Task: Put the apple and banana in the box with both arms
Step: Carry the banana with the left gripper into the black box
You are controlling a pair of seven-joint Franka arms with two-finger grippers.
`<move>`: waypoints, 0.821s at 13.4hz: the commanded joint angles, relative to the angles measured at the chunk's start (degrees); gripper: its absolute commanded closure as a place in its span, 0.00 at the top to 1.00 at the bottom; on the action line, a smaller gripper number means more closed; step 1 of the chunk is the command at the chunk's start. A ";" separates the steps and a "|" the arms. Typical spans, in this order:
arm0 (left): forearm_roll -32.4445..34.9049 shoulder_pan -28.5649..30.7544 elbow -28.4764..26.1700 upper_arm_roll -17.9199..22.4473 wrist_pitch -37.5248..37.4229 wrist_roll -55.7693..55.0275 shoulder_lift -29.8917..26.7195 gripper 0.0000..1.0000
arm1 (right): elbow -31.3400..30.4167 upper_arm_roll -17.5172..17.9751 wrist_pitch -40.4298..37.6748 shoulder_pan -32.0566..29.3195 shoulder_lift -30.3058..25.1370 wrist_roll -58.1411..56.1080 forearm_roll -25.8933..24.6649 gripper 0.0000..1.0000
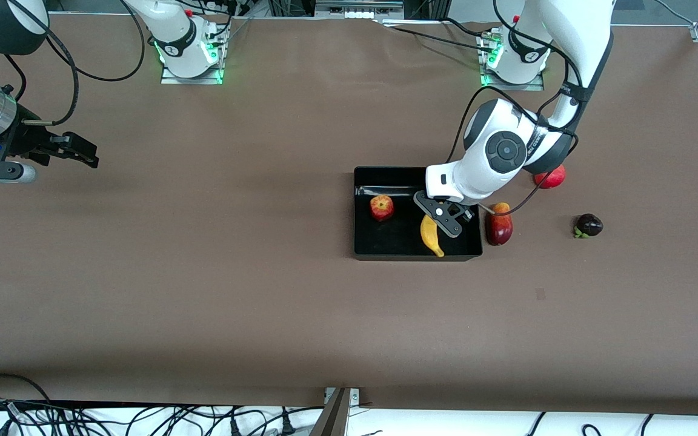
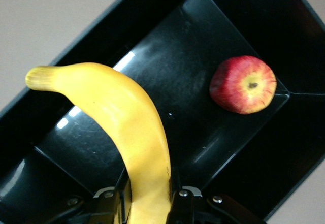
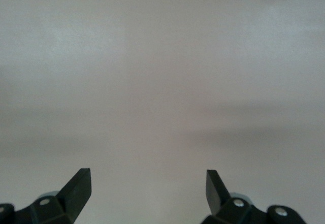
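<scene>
Your left gripper (image 1: 442,219) clamped on banana (image 1: 431,235) over box (image 1: 361,242), apple (image 1: 381,207) inside; right gripper (image 1: 85,154) waits, fingers apart, over table (image 1: 203,290)

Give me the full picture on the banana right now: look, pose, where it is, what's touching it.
The banana is a single curved fruit, smooth yellow with a greenish tip and a small dark fleck near the held end. The left gripper is shut on one end, and the rest of it reaches out over the glossy black box. It sits apart from the apple lying in the box. Whether its free end touches the box floor is unclear.
</scene>
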 commanded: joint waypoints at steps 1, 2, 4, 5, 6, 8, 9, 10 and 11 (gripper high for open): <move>-0.79 -0.12 -1.62 -0.32 -3.34 0.96 -3.13 0.00 | -0.32 0.10 -0.25 0.05 -0.85 0.23 0.08 1.00; -0.79 -0.12 -1.88 -0.58 -3.61 0.97 -3.22 0.00 | -0.32 0.19 -0.34 0.05 -0.85 0.23 0.08 1.00; -0.88 -0.39 -2.15 -1.55 -3.18 0.71 -2.70 0.00 | -0.32 0.19 -0.34 0.05 -0.85 0.23 0.08 1.00; -0.88 -0.39 -2.50 -1.46 -2.91 0.70 -2.44 0.00 | -0.32 0.19 -0.34 0.05 -0.85 0.23 0.08 1.00; -0.88 -0.39 -2.94 -1.46 -2.04 0.70 -1.91 0.00 | -0.32 0.19 -0.25 0.05 -0.85 0.23 0.08 1.00; -0.79 -0.39 -3.38 -1.46 0.50 0.70 -0.33 0.00 | -0.32 0.19 -0.34 0.05 -0.85 0.23 0.08 1.00; -0.79 -0.39 -3.47 -1.37 1.56 0.70 0.63 0.00 | -0.32 0.19 -0.25 0.05 -0.85 0.23 0.08 1.00; -0.79 -0.39 -3.47 -1.37 2.01 0.70 1.42 0.00 | -0.32 0.19 -0.34 0.05 -0.85 0.23 0.08 1.00; -0.70 -0.39 -3.47 -1.20 2.62 0.70 1.87 0.00 | -0.32 0.19 -0.25 0.05 -0.85 0.23 0.08 1.00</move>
